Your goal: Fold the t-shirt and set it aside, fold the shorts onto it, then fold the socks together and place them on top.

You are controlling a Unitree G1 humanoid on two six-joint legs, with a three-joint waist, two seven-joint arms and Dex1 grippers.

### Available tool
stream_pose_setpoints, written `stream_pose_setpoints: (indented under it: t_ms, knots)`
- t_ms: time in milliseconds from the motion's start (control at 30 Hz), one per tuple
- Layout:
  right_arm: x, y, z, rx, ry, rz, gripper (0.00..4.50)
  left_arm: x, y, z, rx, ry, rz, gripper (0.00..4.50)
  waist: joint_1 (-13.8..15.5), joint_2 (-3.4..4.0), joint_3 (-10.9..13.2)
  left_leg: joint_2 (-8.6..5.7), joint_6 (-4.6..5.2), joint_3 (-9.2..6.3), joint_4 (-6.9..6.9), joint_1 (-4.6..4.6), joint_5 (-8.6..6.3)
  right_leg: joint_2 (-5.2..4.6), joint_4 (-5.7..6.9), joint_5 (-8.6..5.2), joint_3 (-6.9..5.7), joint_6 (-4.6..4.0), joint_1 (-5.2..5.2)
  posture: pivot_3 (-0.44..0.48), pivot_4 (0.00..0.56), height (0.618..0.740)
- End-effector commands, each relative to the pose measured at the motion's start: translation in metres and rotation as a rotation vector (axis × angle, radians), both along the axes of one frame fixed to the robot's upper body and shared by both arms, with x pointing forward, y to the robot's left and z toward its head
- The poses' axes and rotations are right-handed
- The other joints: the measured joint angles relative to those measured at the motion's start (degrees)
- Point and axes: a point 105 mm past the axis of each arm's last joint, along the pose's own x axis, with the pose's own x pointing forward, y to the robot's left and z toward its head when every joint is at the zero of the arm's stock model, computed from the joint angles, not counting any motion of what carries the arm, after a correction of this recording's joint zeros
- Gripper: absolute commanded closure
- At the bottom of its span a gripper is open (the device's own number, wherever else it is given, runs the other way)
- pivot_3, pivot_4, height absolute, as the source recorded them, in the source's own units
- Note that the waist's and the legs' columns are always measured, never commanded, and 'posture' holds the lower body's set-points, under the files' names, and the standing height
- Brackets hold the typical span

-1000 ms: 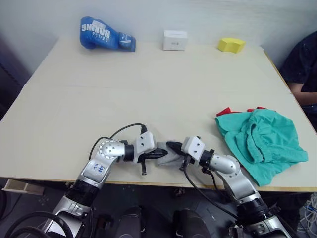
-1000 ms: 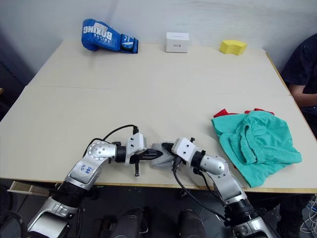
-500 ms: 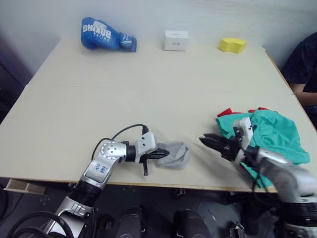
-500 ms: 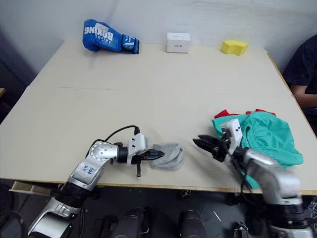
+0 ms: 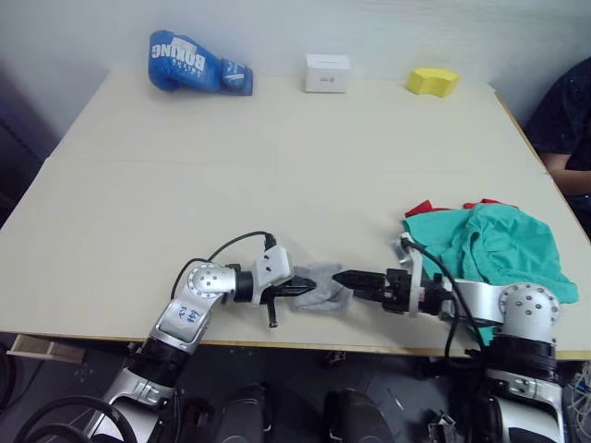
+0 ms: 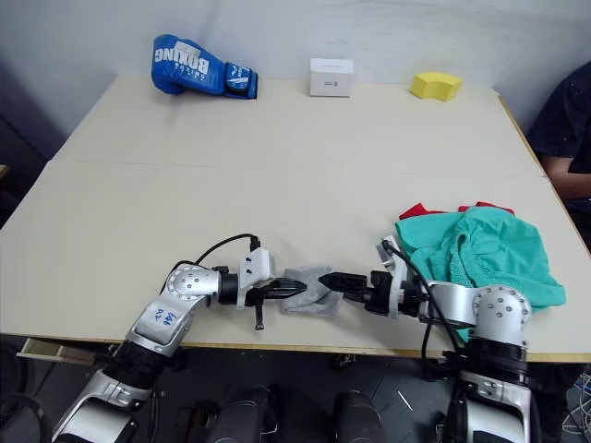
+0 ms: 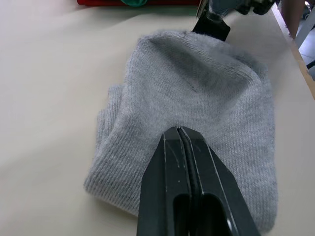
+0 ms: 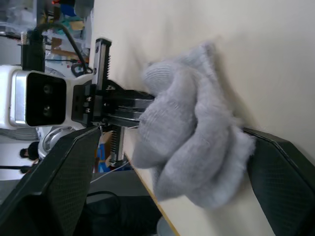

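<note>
Left pincer (image 7: 183,132) pinches the grey socks (image 7: 197,118) at one end; right pincer (image 5: 343,277), fingers spread around them, meets the far end.

Pale beige table (image 5: 277,157), seam line across its left half. Plain light wall (image 5: 388,28) behind the far edge. Dark floor under the near edge, cables at near right corner. Even, soft light.

Head stereo looks down over the table (image 5: 277,148); wrist cameras face, close, the socks (image 7: 197,113)
</note>
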Motion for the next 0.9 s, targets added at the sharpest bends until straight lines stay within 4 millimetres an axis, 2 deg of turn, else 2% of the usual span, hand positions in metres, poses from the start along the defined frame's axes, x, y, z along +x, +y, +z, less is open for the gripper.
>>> stream_pose_setpoints:
  t_ms: [33, 133, 267, 400, 500, 633, 733, 767, 833, 900]
  knots:
    - [-0.001, 0.011, -0.008, -0.040, 0.022, 0.002, 0.02, -0.006, 0.004, -0.019, 0.064, 0.057, -0.008, 4.50, -0.02, 0.12, -0.09, 0.00, 0.00, 0.00, 0.00, -0.01, 0.00, 0.00, 0.00, 0.00, 0.00, 0.00, 0.00, 0.000, 0.150, 0.740]
    - [0.006, 0.013, -0.007, -0.041, 0.012, -0.041, 0.60, -0.005, 0.006, -0.018, 0.058, 0.064, 0.000, 4.50, -0.09, 0.13, -0.13, 0.00, 0.01, 0.01, 0.00, 0.00, 0.00, 0.01, 0.00, 0.00, 0.01, 0.00, 0.00, 0.000, 0.150, 0.740]
    - [0.007, 0.018, -0.005, -0.023, 0.011, -0.044, 1.99, -0.004, 0.006, -0.018, 0.054, 0.068, 0.002, 4.50, -0.31, 0.17, -0.15, 0.01, 0.01, 0.03, -0.04, -0.02, 0.00, 0.03, 0.00, 0.00, 0.03, 0.00, -0.06, 0.000, 0.150, 0.740]
    - [0.004, 0.013, -0.006, -0.014, 0.013, -0.051, 3.40, -0.003, 0.007, -0.017, 0.049, 0.065, 0.003, 4.50, -0.43, 0.17, -0.15, 0.00, 0.01, 0.03, -0.08, -0.07, 0.00, 0.03, -0.02, 0.00, 0.02, 0.00, -0.10, 0.000, 0.150, 0.740]
    - [0.003, 0.007, -0.002, 0.025, 0.008, -0.096, 4.19, -0.009, 0.007, -0.002, -0.043, 0.113, -0.033, 4.50, -0.37, 0.17, -0.16, 0.00, 0.02, 0.03, -0.08, -0.06, 0.00, 0.03, -0.04, 0.00, 0.03, 0.01, -0.07, 0.000, 0.150, 0.740]
    - [0.001, 0.001, 0.015, 0.130, -0.027, -0.170, 4.27, -0.010, 0.009, 0.016, -0.113, 0.099, -0.071, 4.50, -0.03, 0.18, -0.14, 0.00, 0.02, -0.01, -0.13, -0.14, 0.00, 0.01, -0.11, 0.00, 0.01, 0.01, -0.12, 0.000, 0.150, 0.740]
    - [0.002, -0.026, 0.050, 0.303, -0.108, -0.335, 4.27, -0.016, 0.012, 0.060, -0.282, 0.061, -0.130, 3.94, -0.02, 0.21, -0.11, -0.02, 0.03, 0.05, -0.18, -0.40, 0.01, 0.01, -0.10, 0.00, 0.05, 0.01, -0.41, 0.000, 0.150, 0.740]
    - [0.001, -0.033, 0.059, 0.340, -0.127, -0.370, 4.27, -0.017, 0.013, 0.069, -0.313, 0.054, -0.143, 3.61, 0.02, 0.21, -0.11, -0.01, 0.02, 0.05, -0.17, -0.58, 0.04, 0.02, -0.07, 0.01, 0.04, 0.03, -0.59, 0.000, 0.150, 0.740]
    - [-0.002, -0.058, 0.082, 0.423, -0.220, -0.506, 4.27, -0.022, 0.017, 0.090, -0.350, 0.030, -0.167, 3.04, 0.09, 0.21, -0.11, -0.02, 0.01, 0.04, -0.09, -0.93, 0.10, 0.06, 0.00, 0.03, 0.01, 0.05, -0.87, 0.000, 0.150, 0.740]
    - [-0.006, -0.089, 0.096, 0.461, -0.294, -0.667, 4.27, -0.024, 0.022, 0.108, -0.381, 0.006, -0.174, 2.46, 0.20, 0.21, -0.11, -0.03, -0.25, 0.02, -0.05, -0.99, 0.29, 0.12, -0.01, 0.05, -0.02, 0.10, -0.88, 0.000, 0.150, 0.740]
